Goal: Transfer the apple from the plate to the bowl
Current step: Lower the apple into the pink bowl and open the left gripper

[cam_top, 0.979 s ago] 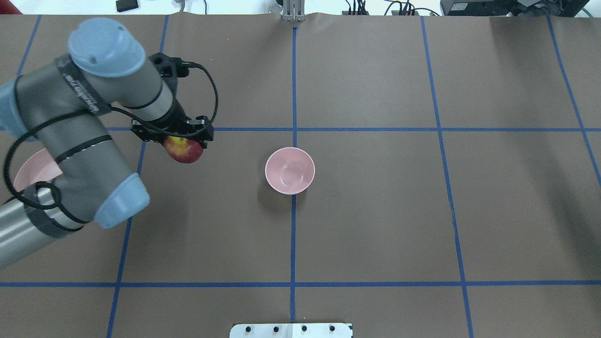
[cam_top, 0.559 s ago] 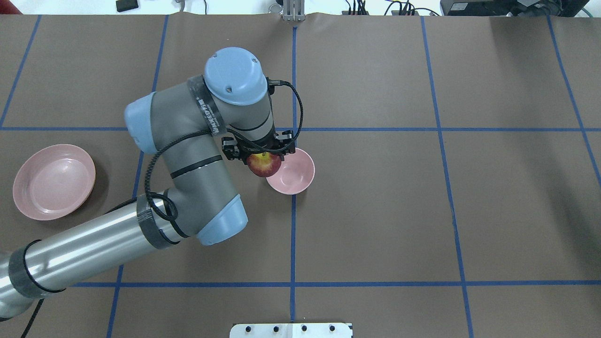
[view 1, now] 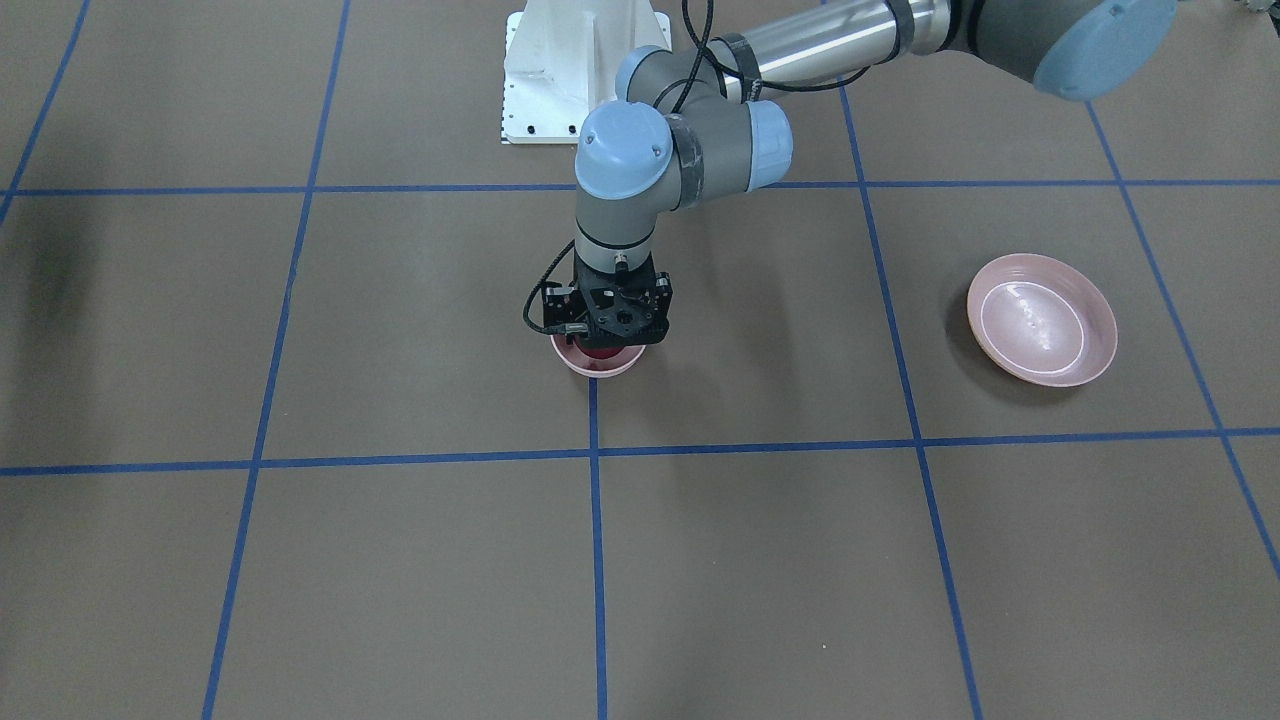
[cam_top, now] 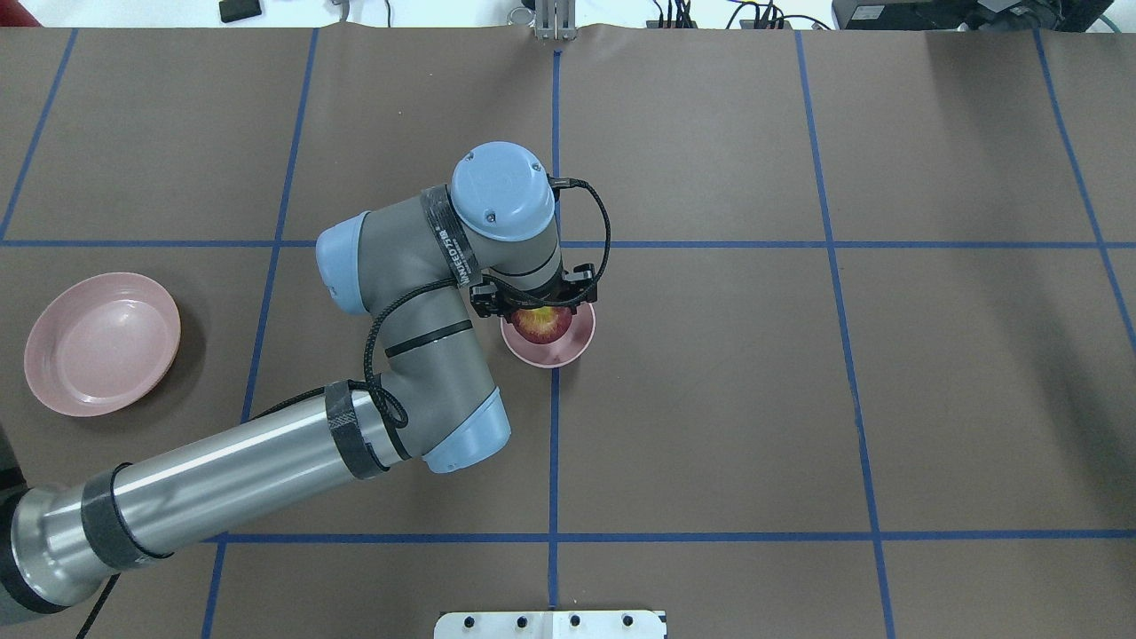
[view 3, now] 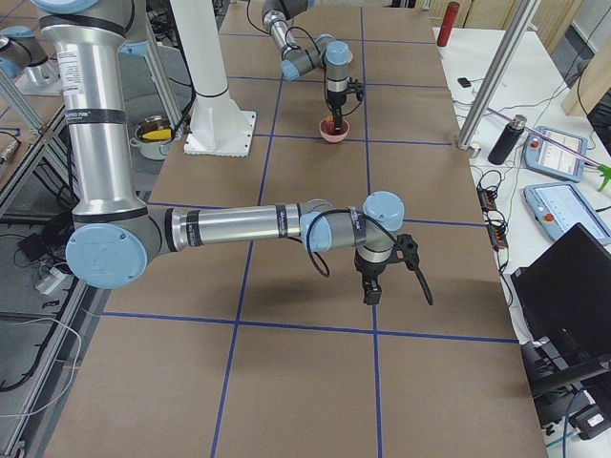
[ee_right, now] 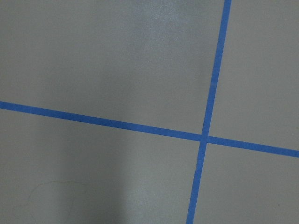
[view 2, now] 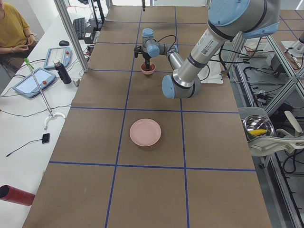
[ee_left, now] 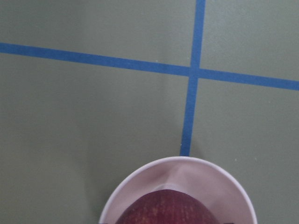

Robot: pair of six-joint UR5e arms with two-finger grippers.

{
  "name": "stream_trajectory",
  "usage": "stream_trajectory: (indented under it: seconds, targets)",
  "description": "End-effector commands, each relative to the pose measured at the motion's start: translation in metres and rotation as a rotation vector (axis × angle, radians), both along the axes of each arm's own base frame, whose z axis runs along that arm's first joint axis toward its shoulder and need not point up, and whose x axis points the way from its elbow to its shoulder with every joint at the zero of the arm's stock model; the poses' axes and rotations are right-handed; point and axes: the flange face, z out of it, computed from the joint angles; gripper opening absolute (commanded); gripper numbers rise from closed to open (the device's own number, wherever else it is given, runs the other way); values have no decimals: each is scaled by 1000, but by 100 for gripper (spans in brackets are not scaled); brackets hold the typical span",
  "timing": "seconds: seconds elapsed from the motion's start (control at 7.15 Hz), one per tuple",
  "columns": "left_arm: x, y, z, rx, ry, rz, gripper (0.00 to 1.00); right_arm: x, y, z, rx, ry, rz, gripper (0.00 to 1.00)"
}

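Overhead view, centre: my left end effector (cam_top: 538, 312) grips the apple (cam_top: 544, 327), held within the rim of the bowl (cam_top: 559, 357). The plate (cam_top: 102, 344) lies at the frame's left edge, well apart. My right end effector (view 3: 370, 294) is fully open.

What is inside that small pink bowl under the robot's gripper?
A dark red apple with a yellow-green top, held by the left gripper, fills the small pale pink bowl. The bowl's bottom is covered, so whether the apple rests on it cannot be seen.
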Motion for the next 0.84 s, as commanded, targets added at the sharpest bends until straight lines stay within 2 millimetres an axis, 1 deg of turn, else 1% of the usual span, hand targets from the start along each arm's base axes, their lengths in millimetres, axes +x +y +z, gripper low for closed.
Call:
stream_trajectory:
  seconds: [0.0,0.28,0.42,0.7]
  targets:
    - [4,2,1,2,0,5,31,0,0,-1,1,0,-1,100]
    - [4,0,3,30,-17,-19,90,0,0,0,-1,0,-1,100]
    - [6,3,2,44,-20,-27,98,0,0,0,-1,0,-1,100]
    - [0,6,-7,53,-2,-25,98,0,0,0,-1,0,1,100]
